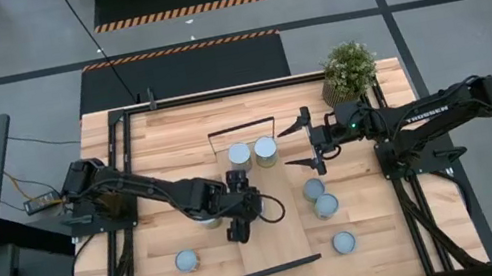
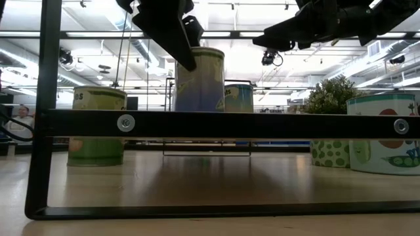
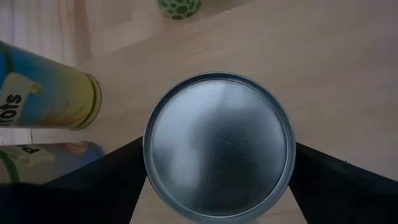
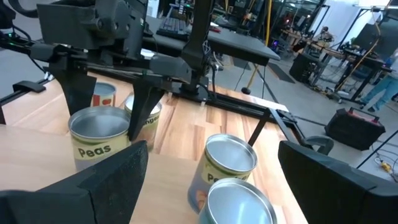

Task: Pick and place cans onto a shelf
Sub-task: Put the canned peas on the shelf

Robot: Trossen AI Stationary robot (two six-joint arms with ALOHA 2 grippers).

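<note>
Gripping a can (image 3: 219,146) w/ fingers on both sides of its rim, the left end effector (image 1: 242,213) sits over the near-left part of the shelf (image 1: 282,228); the wrist view shows the dark fingers (image 3: 112,171) pinching it snugly, lid centred. From the low view I can't tell whether its base touches the board yet. Best way to finish, I'd say: go straight down, keep it upright, release only once the base sits flat, then lift straight up so the fingers don't drag the rim.

Room: one can (image 1: 186,260) stands on the counter (image 1: 157,154) well left of and nearer than that end effector, so no clash. Ahead of it, two cans (image 1: 253,153) stand side by side at the shelf's far end, w/ open board between them and the held can; approx. half the shelf beyond the end effector looks bare. The black end frame (image 1: 281,268) at the near edge is the thing to avoid when backing off, imo.

Further right, the right end effector (image 1: 306,142) hovers w/ fingers spread wide, just right of the two shelved cans, nothing in it. Below and nearer than it, three cans (image 1: 323,206) wait on the counter off the shelf's right edge. A potted plant (image 1: 348,69) sits behind it, near the counter's far-right corner, limiting swing that way.
</note>
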